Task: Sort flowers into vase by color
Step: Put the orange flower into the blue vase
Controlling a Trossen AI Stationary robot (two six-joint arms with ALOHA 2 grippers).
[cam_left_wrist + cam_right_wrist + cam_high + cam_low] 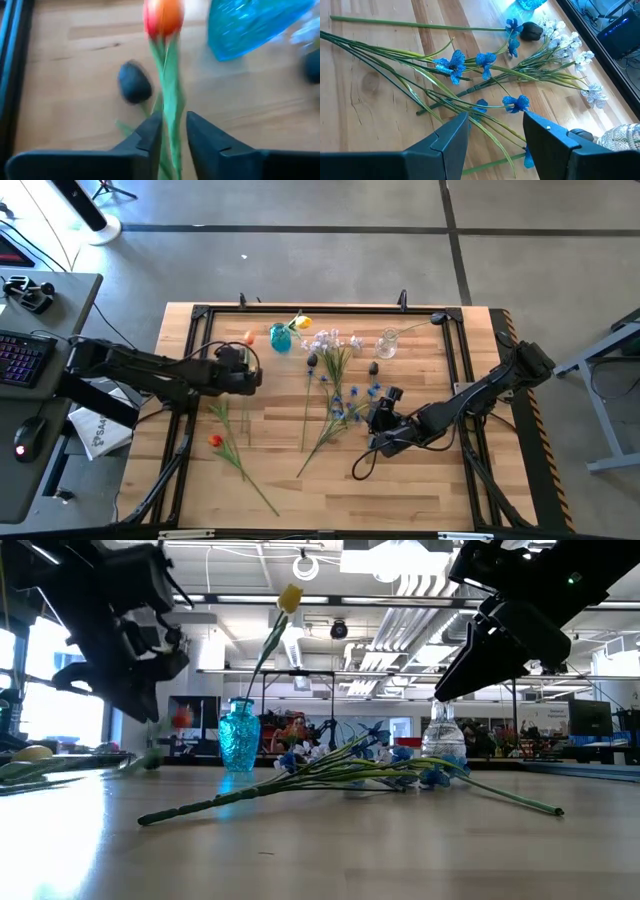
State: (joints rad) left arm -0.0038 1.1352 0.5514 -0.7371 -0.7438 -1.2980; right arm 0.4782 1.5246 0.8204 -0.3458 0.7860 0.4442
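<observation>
I saw my left gripper at the high view's left-centre, fingers slightly parted around an orange tulip stem, near the blue vase. My right gripper hung open and empty over the blue flowers, lower right.

Wooden table carries scattered flowers, blue vase, clear vase.

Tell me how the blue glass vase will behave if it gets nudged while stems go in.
The blue vase stands upright, narrow and tall for its base, so a sideways nudge could probably tip it. The long yellow flower leaning out of it likely adds leverage. It looks like glass, so probably rigid, slick and breakable.
</observation>
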